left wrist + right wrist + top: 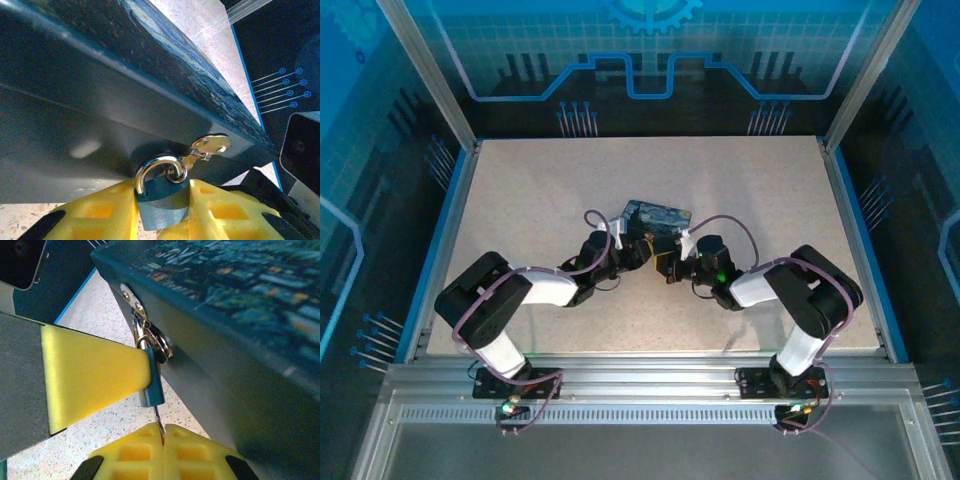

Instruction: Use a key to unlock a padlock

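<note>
The padlock (164,196), a small blue-grey body with a silver shackle (156,166), hangs from the hasp of the swirl-printed box (656,214). My left gripper (161,212) is shut on the padlock's body, with a yellow finger (97,215) on each side. In the right wrist view the padlock (154,377) hangs upright, and the key (158,421), a thin dark blade, runs from its underside down into my right gripper (163,440), which is shut on the key. The shackle runs through the metal hasp. From above, the left gripper (642,252) and right gripper (673,267) meet at the box's near side.
The box's grey-blue side wall (90,105) stands close behind the padlock. The left arm's yellow finger (90,372) presses the lock from the left. Speckled table (540,180) lies open around the box, bounded by metal rails (650,365) and blue walls.
</note>
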You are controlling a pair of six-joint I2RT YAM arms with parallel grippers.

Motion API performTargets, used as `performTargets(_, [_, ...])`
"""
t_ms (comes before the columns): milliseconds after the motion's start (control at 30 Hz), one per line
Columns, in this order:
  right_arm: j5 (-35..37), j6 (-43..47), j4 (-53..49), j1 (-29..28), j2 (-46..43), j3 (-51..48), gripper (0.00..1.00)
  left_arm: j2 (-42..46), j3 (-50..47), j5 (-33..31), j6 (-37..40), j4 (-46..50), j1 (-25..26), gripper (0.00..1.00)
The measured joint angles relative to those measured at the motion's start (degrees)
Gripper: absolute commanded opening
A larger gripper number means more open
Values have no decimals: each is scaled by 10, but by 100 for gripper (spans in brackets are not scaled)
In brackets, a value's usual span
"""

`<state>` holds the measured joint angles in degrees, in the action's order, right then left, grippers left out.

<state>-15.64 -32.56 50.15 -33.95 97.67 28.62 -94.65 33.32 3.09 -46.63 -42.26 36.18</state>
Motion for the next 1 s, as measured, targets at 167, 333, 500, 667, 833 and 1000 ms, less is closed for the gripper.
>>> performTargets(167, [-12, 7, -3, 4, 0, 10, 0, 4, 1, -6, 0, 0, 0, 29])
performTargets(333, [-16, 15, -12, 7, 0, 19, 0, 4, 4, -8, 0, 0, 0, 29])
performTargets(500, [-15, 22, -20, 7, -4, 20, 1, 4, 4, -8, 0, 0, 0, 29])
performTargets(667, [-18, 22, -20, 11, -11, 14, 10, 4, 9, -7, 0, 5, 3, 29])
performTargets(833, [-22, 22, -19, 11, -31, -6, 18, 4, 11, -3, 0, 11, 11, 29])
performTargets(1000, [-25, 22, -12, 14, -64, -36, 25, 4, 11, 3, 0, 27, 14, 29])
